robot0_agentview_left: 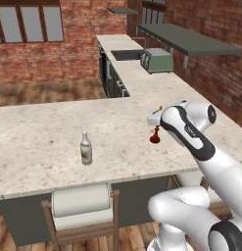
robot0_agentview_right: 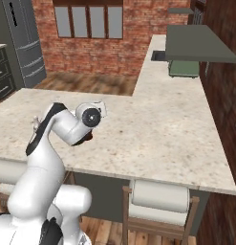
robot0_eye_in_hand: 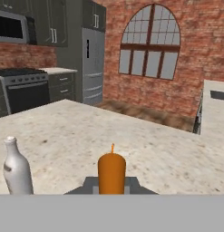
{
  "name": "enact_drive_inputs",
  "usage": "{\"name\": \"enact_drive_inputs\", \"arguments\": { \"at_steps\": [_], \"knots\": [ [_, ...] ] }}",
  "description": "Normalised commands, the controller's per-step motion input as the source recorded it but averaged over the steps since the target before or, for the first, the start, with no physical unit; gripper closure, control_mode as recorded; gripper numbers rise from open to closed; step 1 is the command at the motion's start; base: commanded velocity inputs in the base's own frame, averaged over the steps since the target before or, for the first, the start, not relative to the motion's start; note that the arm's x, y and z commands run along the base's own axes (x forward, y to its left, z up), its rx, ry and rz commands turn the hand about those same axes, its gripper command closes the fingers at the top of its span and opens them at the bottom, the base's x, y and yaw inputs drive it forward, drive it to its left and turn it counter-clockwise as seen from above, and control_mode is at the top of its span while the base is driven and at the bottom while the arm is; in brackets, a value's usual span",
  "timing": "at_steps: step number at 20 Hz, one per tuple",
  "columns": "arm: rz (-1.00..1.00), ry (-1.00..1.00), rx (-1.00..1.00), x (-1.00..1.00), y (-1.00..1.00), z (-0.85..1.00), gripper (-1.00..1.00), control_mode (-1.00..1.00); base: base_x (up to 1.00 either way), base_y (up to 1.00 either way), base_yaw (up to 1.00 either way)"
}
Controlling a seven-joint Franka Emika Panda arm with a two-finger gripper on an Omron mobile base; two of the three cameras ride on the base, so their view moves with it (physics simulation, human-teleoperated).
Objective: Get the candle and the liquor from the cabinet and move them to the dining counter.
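A: The candle [robot0_eye_in_hand: 112, 173] where?
B: Clamped in the gripper [robot0_eye_in_hand: 111, 186], above the dining counter [robot0_agentview_left: 39, 132], away from its edges.
A: And the liquor [robot0_agentview_left: 85, 148]?
B: Upright on the open top, well apart.

Place: a home kitchen, rendered, with red brick walls [robot0_agentview_left: 78, 44] and a wood plank floor [robot0_agentview_right: 86, 82].
Island: a speckled beige stone dining counter [robot0_agentview_left: 44, 132] on a dark base, with padded stools [robot0_agentview_left: 82, 206] tucked under its near edge.
Worktop: at 1 o'clock in the left base view, a sink [robot0_agentview_left: 126, 55] and a toaster [robot0_agentview_left: 158, 61] beneath a dark wall shelf [robot0_agentview_left: 191, 40].
Appliances: at 10 o'clock in the hand view, a stove [robot0_eye_in_hand: 23, 90], a microwave [robot0_eye_in_hand: 11, 28] and a grey refrigerator [robot0_eye_in_hand: 93, 65].
Windows: an arched one [robot0_eye_in_hand: 149, 43] at 1 o'clock in the hand view.
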Motion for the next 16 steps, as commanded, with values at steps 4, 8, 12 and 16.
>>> {"name": "enact_drive_inputs", "arguments": {
  "at_steps": [4,8,12,16],
  "knots": [
    [0.00,0.00,0.01,0.23,0.18,-0.08,1.00,-1.00,0.00,0.00,0.00],
    [0.00,0.00,0.01,0.30,0.05,-0.01,1.00,-1.00,0.00,0.00,0.00],
    [0.00,0.00,0.02,0.38,0.00,-0.11,1.00,-1.00,0.00,0.00,0.00],
    [0.00,0.00,0.01,0.28,0.01,-0.32,1.00,-1.00,0.00,0.00,0.00]
  ]
}}
